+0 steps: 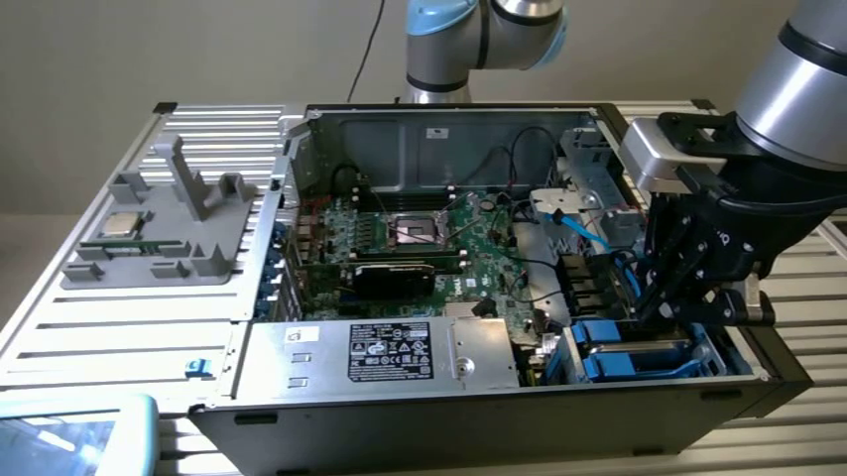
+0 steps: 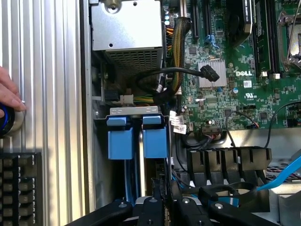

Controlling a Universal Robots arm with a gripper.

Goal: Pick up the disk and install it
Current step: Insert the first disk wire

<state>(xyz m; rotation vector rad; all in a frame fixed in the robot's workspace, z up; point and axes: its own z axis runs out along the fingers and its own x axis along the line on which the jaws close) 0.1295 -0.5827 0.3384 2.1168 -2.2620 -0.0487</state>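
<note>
Blue carriers: two blue-framed trays sit side by side in the drive bay at the case's front corner, on the exterior view's right.
Disk: appears seated edge-on in the bay, blue tabs facing out; which tray holds it, cannot tell.
Gripper: lowered over the bay, jaws nearly together at a carrier's edge; whether they pinch it is unclear.
Hand: person's fingers rest on a blue-ringed button outside the case.

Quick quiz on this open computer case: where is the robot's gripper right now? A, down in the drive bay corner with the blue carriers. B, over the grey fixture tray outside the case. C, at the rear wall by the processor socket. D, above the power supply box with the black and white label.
A: in the exterior view the gripper reaches down into the case corner beside the blue carriers, far from the grey fixture tray.
</note>
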